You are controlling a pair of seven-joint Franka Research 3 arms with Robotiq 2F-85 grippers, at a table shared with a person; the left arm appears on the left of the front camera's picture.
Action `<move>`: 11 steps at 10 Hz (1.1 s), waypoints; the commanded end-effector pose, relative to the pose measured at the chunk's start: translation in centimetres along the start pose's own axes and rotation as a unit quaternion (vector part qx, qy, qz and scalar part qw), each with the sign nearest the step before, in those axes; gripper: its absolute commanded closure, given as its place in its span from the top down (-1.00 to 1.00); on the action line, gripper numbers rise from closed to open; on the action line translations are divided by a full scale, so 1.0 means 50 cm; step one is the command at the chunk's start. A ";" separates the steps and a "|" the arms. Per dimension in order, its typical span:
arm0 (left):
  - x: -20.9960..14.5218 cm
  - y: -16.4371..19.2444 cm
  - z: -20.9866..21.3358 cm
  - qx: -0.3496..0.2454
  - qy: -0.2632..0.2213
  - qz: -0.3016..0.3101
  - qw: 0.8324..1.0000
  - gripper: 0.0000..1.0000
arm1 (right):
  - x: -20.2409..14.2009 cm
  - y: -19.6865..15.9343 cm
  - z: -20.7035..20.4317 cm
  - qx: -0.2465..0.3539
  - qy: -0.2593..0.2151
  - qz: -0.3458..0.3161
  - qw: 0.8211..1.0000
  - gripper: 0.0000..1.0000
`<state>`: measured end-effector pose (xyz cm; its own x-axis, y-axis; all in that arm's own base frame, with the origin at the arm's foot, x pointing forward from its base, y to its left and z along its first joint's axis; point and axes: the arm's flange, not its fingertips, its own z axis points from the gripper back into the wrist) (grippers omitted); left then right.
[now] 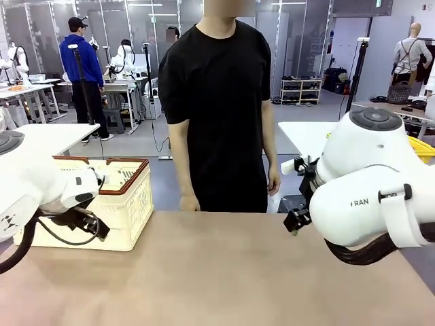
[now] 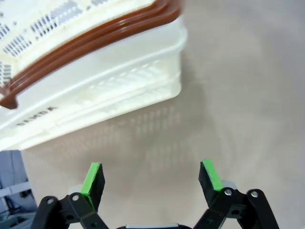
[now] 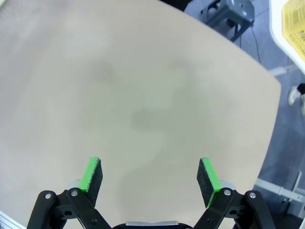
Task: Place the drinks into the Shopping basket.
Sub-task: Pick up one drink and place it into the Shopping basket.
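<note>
The cream Shopping basket [image 1: 122, 204] with its brown rim stands at the table's left side, behind the left arm. In the left wrist view the Shopping basket [image 2: 109, 90] fills the upper left, and my left gripper [image 2: 152, 179] hangs open over bare tabletop just beside its lattice wall. Above plain table near a far corner, my right gripper [image 3: 150, 176] is open too, holding nothing. The drinks are out of view.
A person in a black shirt stands at the far edge of the brown table [image 1: 224, 272], one hand [image 1: 189, 202] resting near the edge. A yellow mesh basket [image 3: 290, 21] sits on another table beyond the right corner.
</note>
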<state>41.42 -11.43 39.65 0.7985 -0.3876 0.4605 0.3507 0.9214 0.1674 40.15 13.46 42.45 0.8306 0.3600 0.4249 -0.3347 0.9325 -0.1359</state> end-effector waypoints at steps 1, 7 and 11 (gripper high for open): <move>-0.133 0.005 -0.023 -0.002 0.009 0.017 1.000 1.00 | -0.044 -0.023 -0.051 0.023 0.013 -0.020 0.999 1.00; -0.152 0.038 -0.053 0.013 0.025 0.045 0.999 1.00 | -0.066 -0.052 -0.074 0.003 0.042 -0.084 0.996 1.00; -0.046 0.069 -0.085 0.001 0.046 0.045 0.998 1.00 | -0.028 -0.051 -0.088 0.021 0.044 -0.057 0.997 1.00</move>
<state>42.88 -7.52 35.53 0.8658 -0.3065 0.3955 0.2762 0.9519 0.1330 41.82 10.61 38.40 0.9002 0.2489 0.3573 -0.2462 0.9677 -0.0539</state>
